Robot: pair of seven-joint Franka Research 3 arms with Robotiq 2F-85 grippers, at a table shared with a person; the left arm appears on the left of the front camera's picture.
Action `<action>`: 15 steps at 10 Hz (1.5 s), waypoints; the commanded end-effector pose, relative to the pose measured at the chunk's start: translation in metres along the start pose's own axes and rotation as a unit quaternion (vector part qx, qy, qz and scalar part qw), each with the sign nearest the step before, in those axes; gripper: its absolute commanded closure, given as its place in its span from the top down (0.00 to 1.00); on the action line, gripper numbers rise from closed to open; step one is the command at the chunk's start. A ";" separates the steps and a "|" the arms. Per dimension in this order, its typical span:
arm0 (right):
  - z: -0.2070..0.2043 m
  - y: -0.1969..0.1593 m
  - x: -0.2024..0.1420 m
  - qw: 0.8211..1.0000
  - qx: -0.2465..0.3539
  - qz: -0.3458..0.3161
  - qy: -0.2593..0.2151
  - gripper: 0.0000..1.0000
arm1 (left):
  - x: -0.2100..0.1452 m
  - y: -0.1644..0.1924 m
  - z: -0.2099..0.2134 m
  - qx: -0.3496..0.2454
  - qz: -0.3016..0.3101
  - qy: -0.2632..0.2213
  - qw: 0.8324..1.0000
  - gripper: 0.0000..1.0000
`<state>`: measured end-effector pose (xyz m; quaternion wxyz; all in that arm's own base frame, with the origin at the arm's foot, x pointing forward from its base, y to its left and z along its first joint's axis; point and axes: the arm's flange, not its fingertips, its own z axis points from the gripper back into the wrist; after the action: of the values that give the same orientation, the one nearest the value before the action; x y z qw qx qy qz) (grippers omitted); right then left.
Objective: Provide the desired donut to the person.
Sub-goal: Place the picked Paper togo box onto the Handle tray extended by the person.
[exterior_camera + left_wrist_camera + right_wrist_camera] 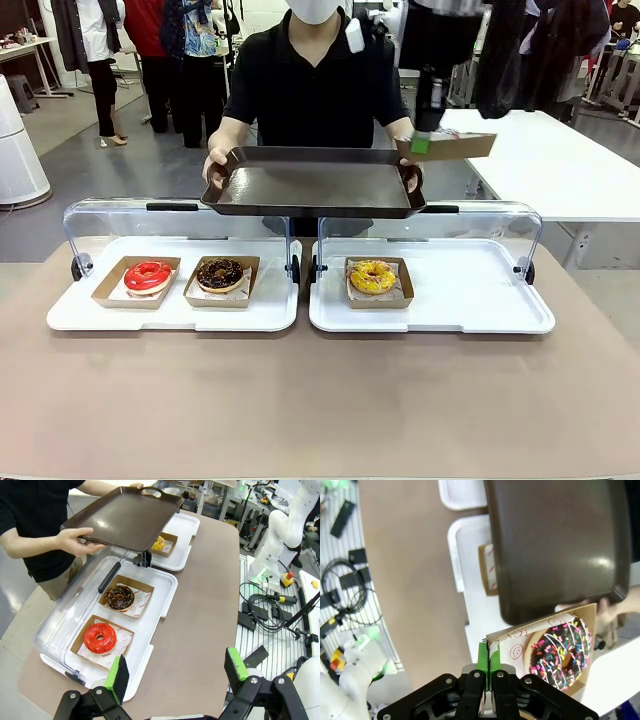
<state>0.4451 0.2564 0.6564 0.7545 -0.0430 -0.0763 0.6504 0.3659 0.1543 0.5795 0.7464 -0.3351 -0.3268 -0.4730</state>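
Table: the wide brown table (320, 400) bears a left white plastic display tray (175, 312) and a right white plastic display tray (470, 295), side by side, with their clear lids standing open.
Person: the person in the black shirt (315, 90) stands at the far side. Both hands hold a flat dark brown serving tray (315, 185) above the display trays.
Other donuts: a red glazed donut (148, 275) and a dark sprinkled donut (219, 272) lie in the left display tray. A yellow donut (372, 275) lies in the right one. Each has its own card tray.
Picked donut: the chocolate donut with coloured sprinkles (560, 652) sits in a small brown cardboard tray (460, 146). It is up in the air, just beside the serving tray's far right corner and near the person's hand. It is not yet on the serving tray.
Right gripper: the right gripper (487, 652) is clenched on the thin side wall of the cardboard tray, at the end nearest the serving tray.
Left gripper: the left gripper (176, 670) has its fingers spread wide with nothing between them. It hangs over the table by the left display tray.
How it will handle: light, I think. The card is thin and bendy, and it is held at one end, so the far end may droop. The icing looks soft and sticky — hold the card, never the donut. If the card tips, the donut could slide.
Which way it points: from the front, the cardboard tray's long side runs left to right and is about flat. Its free end points to the robot's right, away from the serving tray. The sprinkles face up.
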 end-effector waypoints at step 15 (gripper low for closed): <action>-0.110 -0.077 0.069 0.995 0.020 -0.009 -0.100 0.01 | 0.001 -0.001 0.000 -0.001 -0.001 -0.003 1.000 1.00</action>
<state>0.5518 0.3213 0.5704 0.7561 0.0393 -0.1331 0.6395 0.3659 0.1543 0.5795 0.7464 -0.3352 -0.3267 -0.4730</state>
